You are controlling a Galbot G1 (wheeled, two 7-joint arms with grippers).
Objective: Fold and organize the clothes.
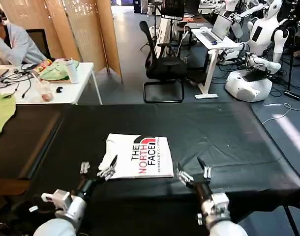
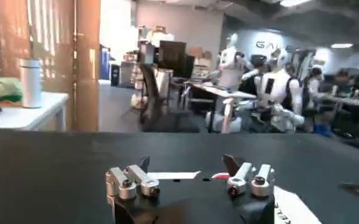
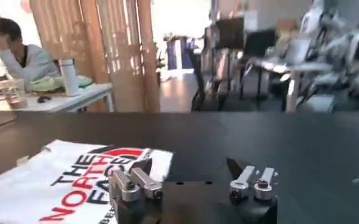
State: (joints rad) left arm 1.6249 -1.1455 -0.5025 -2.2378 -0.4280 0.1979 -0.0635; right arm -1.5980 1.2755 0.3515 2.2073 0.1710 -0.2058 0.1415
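The clothes are one white T-shirt (image 1: 137, 156), folded into a rectangle with its black-and-red "THE NORTH FACE" print facing up. It lies flat on the black table (image 1: 228, 137), near the front edge at the middle. My left gripper (image 1: 98, 168) is open at the shirt's near left corner, with one fingertip over that edge. In the left wrist view the left gripper (image 2: 188, 165) stands wide open, and a thin strip of the shirt (image 2: 173, 175) shows beyond it. My right gripper (image 1: 192, 168) is open just off the shirt's near right corner. In the right wrist view the right gripper (image 3: 189, 165) holds nothing, and the shirt (image 3: 63, 182) lies beside one finger.
A yellow-green cloth (image 1: 1, 114) hangs over the table's far left. Behind it a white desk (image 1: 71, 93) carries a green bundle (image 1: 54, 71), a white bottle (image 1: 71, 70) and a cup. An office chair (image 1: 162, 64) and white robots (image 1: 260, 44) stand beyond the table.
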